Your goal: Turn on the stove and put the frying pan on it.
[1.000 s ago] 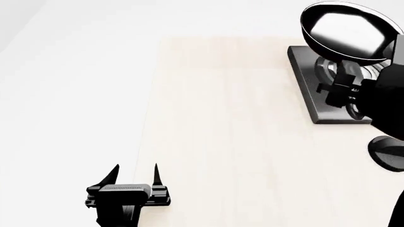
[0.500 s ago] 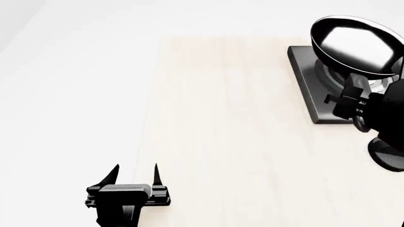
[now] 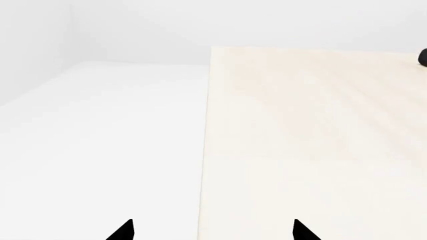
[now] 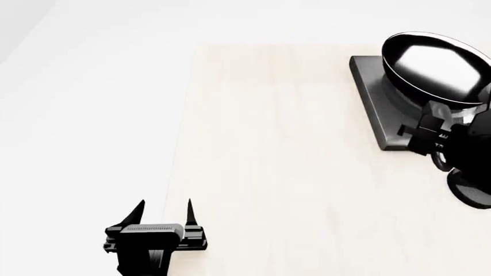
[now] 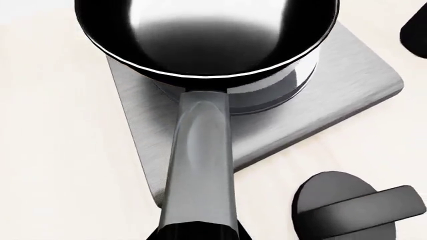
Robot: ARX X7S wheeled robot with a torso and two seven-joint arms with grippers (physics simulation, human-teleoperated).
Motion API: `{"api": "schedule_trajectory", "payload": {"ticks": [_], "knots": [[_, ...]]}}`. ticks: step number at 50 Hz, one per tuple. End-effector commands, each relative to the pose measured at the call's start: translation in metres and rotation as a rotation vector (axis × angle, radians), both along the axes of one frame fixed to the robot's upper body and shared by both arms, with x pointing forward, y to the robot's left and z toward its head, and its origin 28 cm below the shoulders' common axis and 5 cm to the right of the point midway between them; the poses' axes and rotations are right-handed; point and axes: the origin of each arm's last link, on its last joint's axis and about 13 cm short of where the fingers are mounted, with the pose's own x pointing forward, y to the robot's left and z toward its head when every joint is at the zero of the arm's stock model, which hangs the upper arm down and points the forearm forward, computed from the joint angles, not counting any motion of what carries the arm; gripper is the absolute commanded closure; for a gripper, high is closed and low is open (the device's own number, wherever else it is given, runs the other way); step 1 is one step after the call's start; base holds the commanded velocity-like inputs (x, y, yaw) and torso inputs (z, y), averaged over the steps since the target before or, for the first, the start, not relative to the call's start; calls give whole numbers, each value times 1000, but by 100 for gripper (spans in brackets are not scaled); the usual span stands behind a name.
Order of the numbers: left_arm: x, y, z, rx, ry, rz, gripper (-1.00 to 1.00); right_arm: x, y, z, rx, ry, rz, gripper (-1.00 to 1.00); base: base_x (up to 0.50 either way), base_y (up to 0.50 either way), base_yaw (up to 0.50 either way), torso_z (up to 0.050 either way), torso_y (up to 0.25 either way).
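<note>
The glossy black frying pan (image 4: pixel 434 66) is over the dark grey stove slab (image 4: pixel 376 100) at the far right of the light wood table. In the right wrist view the pan (image 5: pixel 203 35) sits over the burner on the stove (image 5: pixel 347 85), its long handle (image 5: pixel 200 165) running into my right gripper (image 4: pixel 429 137), which is shut on it. The round black knob (image 5: pixel 357 210) lies on the table beside the slab, also seen in the head view (image 4: pixel 470 187). My left gripper (image 4: pixel 165 211) is open and empty at the near left, far from the stove.
The light wood table top (image 4: pixel 276 149) meets a white surface (image 4: pixel 92 126) on its left. A dark object (image 5: pixel 415 32) shows at the edge of the right wrist view beyond the stove.
My right gripper has carried the pan right and down over the stove's burner. The left arm has not moved.
</note>
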Motion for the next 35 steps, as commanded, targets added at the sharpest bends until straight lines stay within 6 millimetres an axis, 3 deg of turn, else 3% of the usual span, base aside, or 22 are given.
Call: {"api": "schedule_trajectory", "payload": {"ticks": [1,35], "knots": [[-4,3,-10,23,66,20,-100,-1,-5,4,-6,-35,-34,100,0,0,0,0,0],[-4,3,-10,23,66,20,-100,-5,-11,-8,10,-16,-54,100,0,0,0,0,1]]}}
